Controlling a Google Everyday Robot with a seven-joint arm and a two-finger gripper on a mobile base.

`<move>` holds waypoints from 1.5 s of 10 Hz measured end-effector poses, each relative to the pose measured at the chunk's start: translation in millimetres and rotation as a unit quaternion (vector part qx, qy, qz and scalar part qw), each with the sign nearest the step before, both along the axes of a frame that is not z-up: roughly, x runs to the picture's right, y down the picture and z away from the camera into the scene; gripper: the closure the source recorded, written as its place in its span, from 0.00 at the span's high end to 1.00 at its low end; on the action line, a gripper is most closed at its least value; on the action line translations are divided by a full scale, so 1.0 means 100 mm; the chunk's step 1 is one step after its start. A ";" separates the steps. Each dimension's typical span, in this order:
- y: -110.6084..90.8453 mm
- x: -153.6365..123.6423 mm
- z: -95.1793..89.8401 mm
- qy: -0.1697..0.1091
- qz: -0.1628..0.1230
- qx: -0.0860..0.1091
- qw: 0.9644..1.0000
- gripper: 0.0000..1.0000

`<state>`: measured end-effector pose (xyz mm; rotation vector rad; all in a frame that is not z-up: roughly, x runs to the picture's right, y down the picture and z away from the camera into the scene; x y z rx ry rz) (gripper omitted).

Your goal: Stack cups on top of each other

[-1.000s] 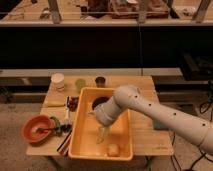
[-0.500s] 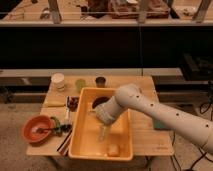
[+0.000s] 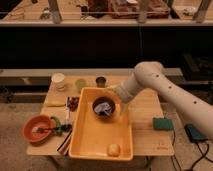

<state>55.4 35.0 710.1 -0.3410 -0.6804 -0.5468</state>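
Three cups stand in a row at the back of the wooden table point(image 3: 150, 107): a pale yellow cup point(image 3: 59, 81) on the left, a light green cup point(image 3: 80, 84) in the middle, and a dark brownish-grey cup point(image 3: 100, 81) on the right. None of them is stacked. My white arm reaches in from the right. My gripper point(image 3: 114, 91) is over the back edge of the yellow tray point(image 3: 85, 140), just right of and in front of the dark cup. It is apart from the cups.
A wide dark bowl point(image 3: 105, 106) with something pale in it sits in the tray, and a small yellowish lump point(image 3: 114, 149) lies near the tray's front. An orange bowl point(image 3: 37, 129) with utensils is at the left. A green sponge point(image 3: 162, 123) lies at the right.
My gripper has moved from low over the middle of the tray up and back to its rear edge. This uncovers the dark bowl. The cups have not moved.
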 end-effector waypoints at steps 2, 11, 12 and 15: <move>-0.29 0.24 -0.05 0.002 -0.026 0.031 0.999 0.80; -1.07 -0.34 0.79 0.001 -0.155 0.232 0.960 0.80; -1.16 -0.36 0.87 0.003 -0.164 0.238 0.957 0.80; -1.16 -0.37 0.89 -0.004 -0.168 0.237 0.957 0.80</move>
